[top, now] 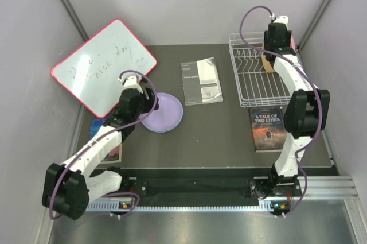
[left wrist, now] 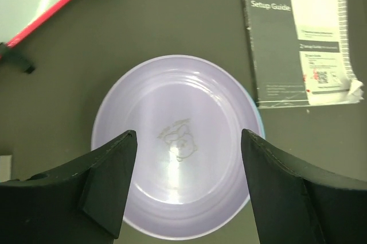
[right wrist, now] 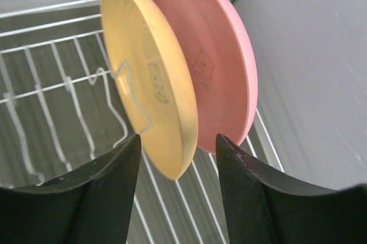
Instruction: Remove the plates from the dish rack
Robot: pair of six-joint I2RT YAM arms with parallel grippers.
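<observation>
The lavender plate lies flat on the table, stacked on the light blue plate, of which only a thin rim shows. My left gripper hovers over the lavender plate, open and empty. The white wire dish rack stands at the back right. The orange plate and the pink plate stand on edge in it. My right gripper is open, with the orange plate's lower edge between its fingers; it shows over the rack in the top view.
A red-framed whiteboard leans at the back left. A setup guide booklet lies mid-table. A book lies in front of the rack, and another book lies under the left arm. Walls close in on both sides.
</observation>
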